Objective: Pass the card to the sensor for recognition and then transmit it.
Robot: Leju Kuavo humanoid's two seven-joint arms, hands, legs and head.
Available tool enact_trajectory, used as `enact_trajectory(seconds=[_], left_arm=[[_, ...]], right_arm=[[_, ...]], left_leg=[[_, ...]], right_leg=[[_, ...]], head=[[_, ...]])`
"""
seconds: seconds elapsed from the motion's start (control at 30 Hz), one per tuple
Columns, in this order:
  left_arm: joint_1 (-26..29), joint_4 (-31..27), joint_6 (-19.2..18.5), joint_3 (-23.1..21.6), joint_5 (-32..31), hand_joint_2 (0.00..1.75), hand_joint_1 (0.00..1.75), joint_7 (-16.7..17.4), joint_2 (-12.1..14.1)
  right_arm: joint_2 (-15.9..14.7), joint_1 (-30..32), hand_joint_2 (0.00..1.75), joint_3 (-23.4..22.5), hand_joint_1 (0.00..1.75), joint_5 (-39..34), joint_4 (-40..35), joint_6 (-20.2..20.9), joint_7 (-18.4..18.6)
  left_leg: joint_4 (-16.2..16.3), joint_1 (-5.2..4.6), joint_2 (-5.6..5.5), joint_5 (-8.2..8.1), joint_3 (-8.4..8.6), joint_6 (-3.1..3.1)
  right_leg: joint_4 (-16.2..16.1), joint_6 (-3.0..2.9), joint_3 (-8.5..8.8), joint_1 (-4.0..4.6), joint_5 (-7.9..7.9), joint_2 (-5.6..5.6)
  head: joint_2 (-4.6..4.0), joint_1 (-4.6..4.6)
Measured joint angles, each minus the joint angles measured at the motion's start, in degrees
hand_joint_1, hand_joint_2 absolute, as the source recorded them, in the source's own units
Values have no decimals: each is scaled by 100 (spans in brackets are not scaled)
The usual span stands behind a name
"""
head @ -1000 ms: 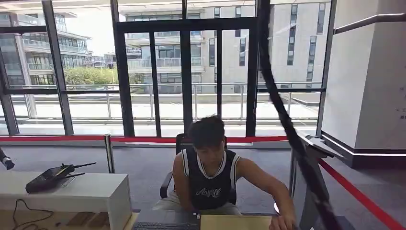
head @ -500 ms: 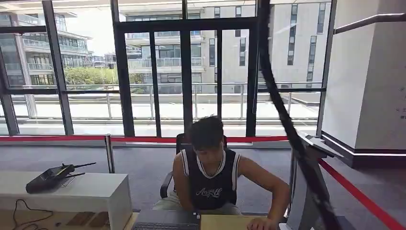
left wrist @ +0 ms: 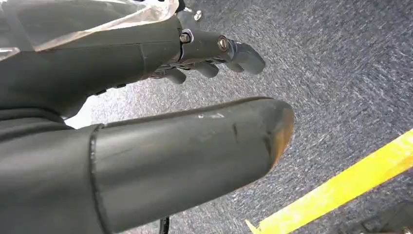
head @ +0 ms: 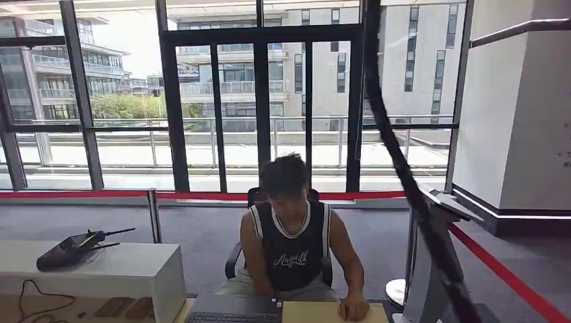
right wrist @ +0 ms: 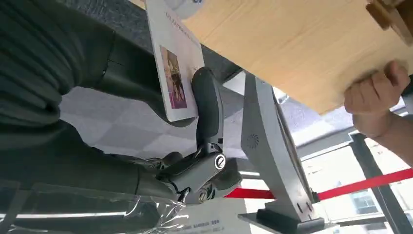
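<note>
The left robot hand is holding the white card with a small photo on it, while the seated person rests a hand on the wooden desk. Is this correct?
Not quite: the right robot hand holds the card, as the right wrist view shows. The left robot hand holds nothing. The person's hand does rest on the wooden desk.

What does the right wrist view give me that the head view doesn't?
Right wrist view: the right hand holding the card, a finger across its printed face.

Head view: the seated person's body, the white counter with a black device, and the glass doors behind.

Both: the wooden desk with the person's hand on it, the grey stand and the red barrier tape.
</note>
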Motion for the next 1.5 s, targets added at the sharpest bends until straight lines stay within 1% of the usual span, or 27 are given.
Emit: enact_trajectory(seconds=[0.37,0.93,1.3,1.4,1.5], left_arm=[[1,0,-2,4,63,0,0,68,0],[3,0,35,13,103,0,0,133,-11],[9,0,66,13,103,0,0,146,-11],[11,0,66,13,101,0,0,114,-11],[10,0,68,13,83,0,0,90,-11]], right_arm=[[100,267,175,52,175,-122,264,63,11],[291,317,175,101,175,-289,619,35,-164],[378,305,175,107,175,-317,717,-164,-339],[389,209,175,111,175,-282,706,-293,-359],[389,44,175,111,175,-240,638,-319,-341]], left_leg=[[0,0,0,0,0,0],[0,1,1,0,11,0],[0,1,1,0,10,0],[0,1,1,1,8,0],[0,1,2,1,9,0]], right_leg=[[0,0,0,0,0,0],[-3,0,12,0,0,0],[-1,-2,13,1,2,0],[0,-2,11,1,3,0],[-1,-2,10,1,3,0]], head=[[0,2],[0,0],[0,0],[0,0],[0,0]])
